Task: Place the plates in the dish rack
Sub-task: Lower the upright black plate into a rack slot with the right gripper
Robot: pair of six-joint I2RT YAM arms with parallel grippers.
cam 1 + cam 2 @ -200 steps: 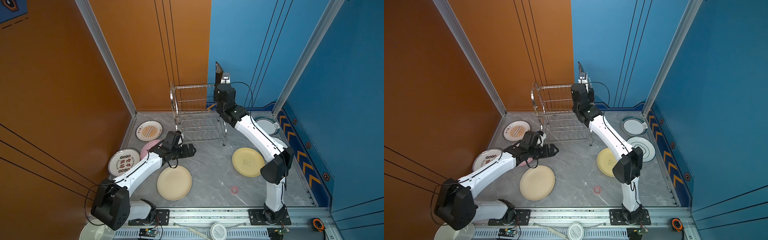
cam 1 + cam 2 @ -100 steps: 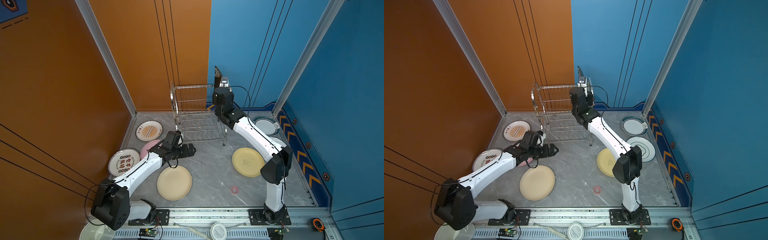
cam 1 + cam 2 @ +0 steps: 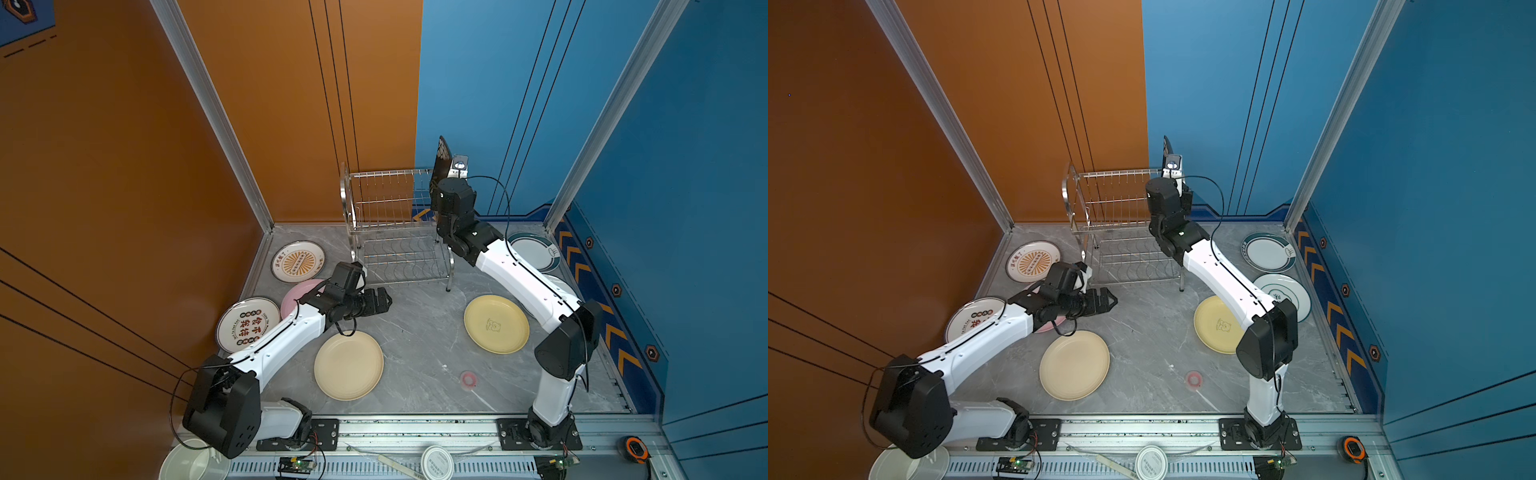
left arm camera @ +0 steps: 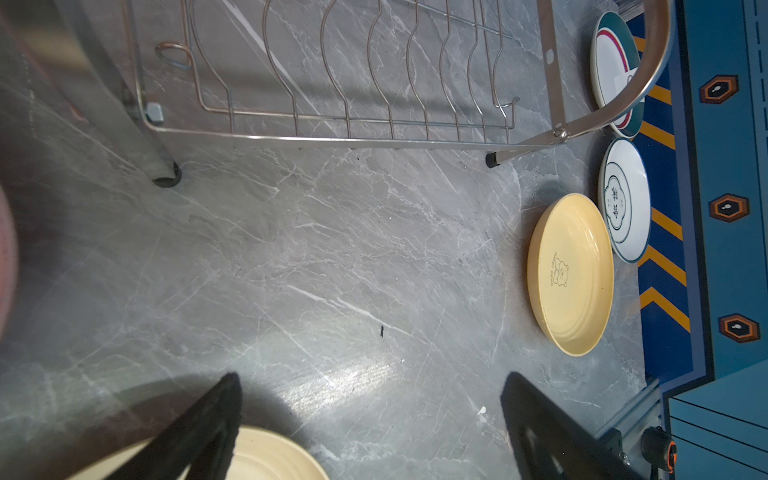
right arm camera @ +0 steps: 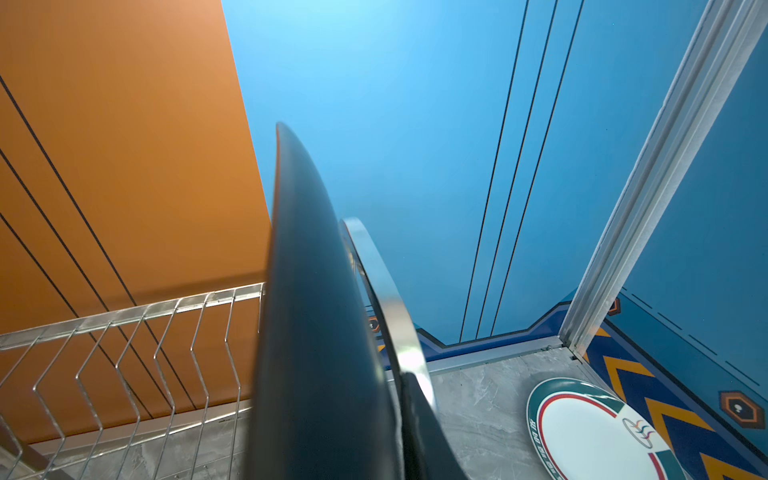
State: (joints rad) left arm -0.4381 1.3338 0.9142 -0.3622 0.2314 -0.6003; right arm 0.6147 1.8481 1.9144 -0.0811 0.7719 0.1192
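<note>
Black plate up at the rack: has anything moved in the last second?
The right gripper lowered the black plate slightly, still on edge, at the right end of the dish rack's top tier. The left gripper, open, and the other plates stayed put.

Both top views bright, evenly lit from overhead, shadows soft. Left wrist: I get glare on the surface [image 4: 353, 374] lower centre, left edge blurred. Right wrist: close black plate [image 5: 316, 332] soft, dish rack [image 5: 405, 332] rail glinting.
</note>
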